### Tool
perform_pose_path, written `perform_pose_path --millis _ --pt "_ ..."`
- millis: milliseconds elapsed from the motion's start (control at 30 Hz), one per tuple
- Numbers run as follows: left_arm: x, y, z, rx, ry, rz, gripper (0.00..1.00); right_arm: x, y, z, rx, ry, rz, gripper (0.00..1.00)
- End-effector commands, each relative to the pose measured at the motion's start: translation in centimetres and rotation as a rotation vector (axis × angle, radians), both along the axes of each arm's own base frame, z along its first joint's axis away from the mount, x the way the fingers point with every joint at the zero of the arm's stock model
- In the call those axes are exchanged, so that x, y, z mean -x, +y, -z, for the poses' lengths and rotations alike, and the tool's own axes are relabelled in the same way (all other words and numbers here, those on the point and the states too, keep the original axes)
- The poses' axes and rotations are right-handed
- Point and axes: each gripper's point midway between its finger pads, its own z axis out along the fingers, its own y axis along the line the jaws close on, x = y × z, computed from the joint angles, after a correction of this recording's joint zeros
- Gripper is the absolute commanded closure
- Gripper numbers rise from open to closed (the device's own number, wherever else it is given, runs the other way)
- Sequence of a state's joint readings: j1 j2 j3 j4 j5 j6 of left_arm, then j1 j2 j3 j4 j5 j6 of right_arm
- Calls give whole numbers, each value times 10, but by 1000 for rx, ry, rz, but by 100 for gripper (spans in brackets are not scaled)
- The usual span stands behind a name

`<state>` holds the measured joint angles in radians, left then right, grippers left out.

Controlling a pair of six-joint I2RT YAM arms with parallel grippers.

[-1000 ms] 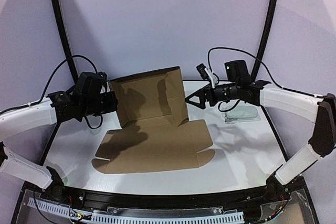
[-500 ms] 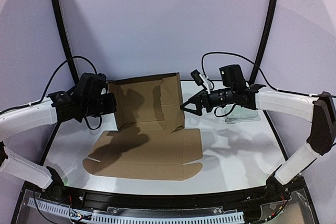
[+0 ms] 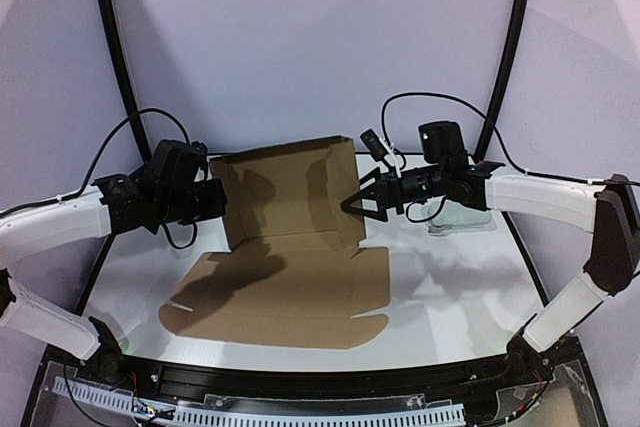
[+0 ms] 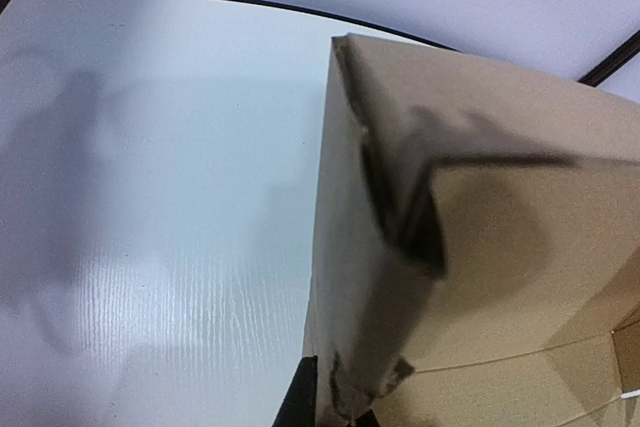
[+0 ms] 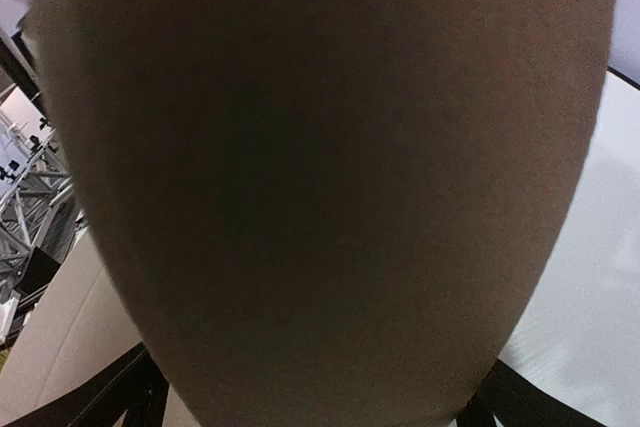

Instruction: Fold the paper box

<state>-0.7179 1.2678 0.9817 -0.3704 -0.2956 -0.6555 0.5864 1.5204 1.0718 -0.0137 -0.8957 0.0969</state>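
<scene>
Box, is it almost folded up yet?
Not nearly. Done: one big panel of the box stands up from the table. In hand: the left gripper is shut on that panel's left edge, and the right gripper, open, is at its right edge. Left: the rest lies flat with its flaps unfolded, so the box is still open.

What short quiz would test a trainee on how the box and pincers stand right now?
1. True or false: the whole box lies flat on the table.
2. Which is shut on the box's raised panel? A. left pincer B. right pincer C. both
3. Fill in: the right pincer's jaws stand ___ at the panel's right edge.
Key: 1 false, the rear panel stands up; 2 A; 3 open.
</scene>
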Motion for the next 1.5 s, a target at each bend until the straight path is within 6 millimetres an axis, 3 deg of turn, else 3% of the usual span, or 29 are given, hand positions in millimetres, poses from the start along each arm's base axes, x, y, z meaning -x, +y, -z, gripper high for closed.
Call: perform_pose_path --millis 0,133,267,433,667,900,1033,1100,1167,1267,1467 --pt "-7 -8 -16 55 -27 -11 99 23 6 -20 -53 -29 -93 2" --pt "-7 -9 -15 58 -22 -10 99 4 4 -9 22 -38 31 2" --pt "-7 -11 -21 72 -32 -6 99 -33 -6 24 204 -73 255 4" --pt "-7 -17 -28 99 -43 18 99 -64 -13 50 314 -67 430 15" --pt "-8 -22 -30 114 -42 32 99 -92 -21 88 508 -151 614 30" --pt "-8 -23 -26 106 -31 37 99 -110 -29 94 507 -175 729 60" --pt "-7 -26 -23 113 -19 51 99 -118 -31 92 482 -195 784 69" --pt "-6 -29 -21 114 -12 63 99 -117 -25 87 437 -218 761 67" --pt "-6 -32 -18 117 -5 81 99 -112 -17 79 388 -256 705 55" --pt "-2 -39 -17 131 8 122 99 -109 -13 67 367 -299 665 47" --pt "4 -43 -21 152 5 168 99 -120 -33 58 414 -337 751 39"
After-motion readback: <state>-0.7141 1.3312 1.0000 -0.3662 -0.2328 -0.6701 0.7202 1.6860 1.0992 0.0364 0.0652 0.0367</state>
